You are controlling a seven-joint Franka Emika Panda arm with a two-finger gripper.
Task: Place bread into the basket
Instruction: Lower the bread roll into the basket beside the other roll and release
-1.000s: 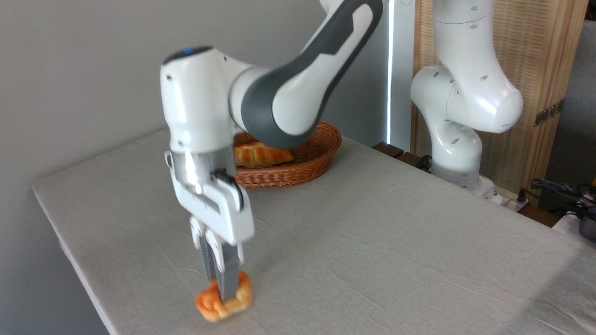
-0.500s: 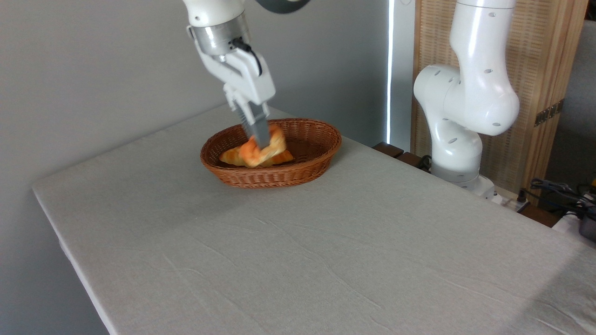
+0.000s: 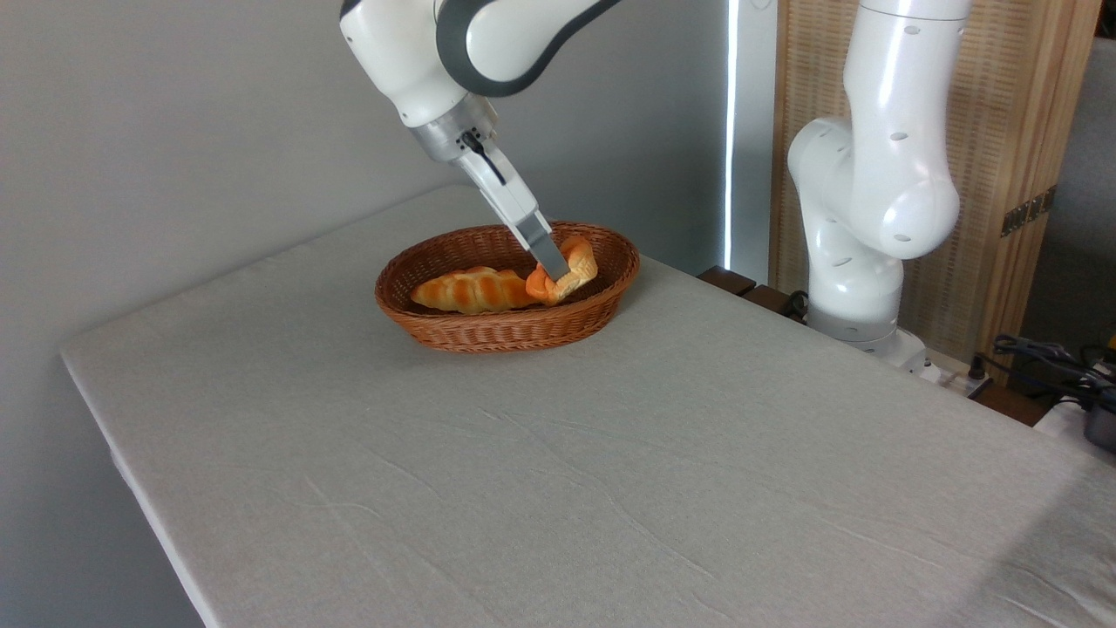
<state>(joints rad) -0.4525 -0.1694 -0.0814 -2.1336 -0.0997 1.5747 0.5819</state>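
Counter (image 3: 610, 453) bare in front. Farther back, basket (image 3: 488, 327) holds a braided loaf (image 3: 471, 290) on its left. Bun (image 3: 565, 269) sits low inside the right end, jaws (image 3: 547, 266) clenched on it, arm tilted in. Carry looks done; left: release, pull clear. Can't tell if bun touches the bottom.

Orange lumpy bread (image 3: 568, 267) inside oval reddish-brown wicker basket (image 3: 453, 327)

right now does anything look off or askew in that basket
Nothing spilled or damaged. The bread sits tilted at the right end of the basket, clamped in the slanted pincer, beside the braided loaf.
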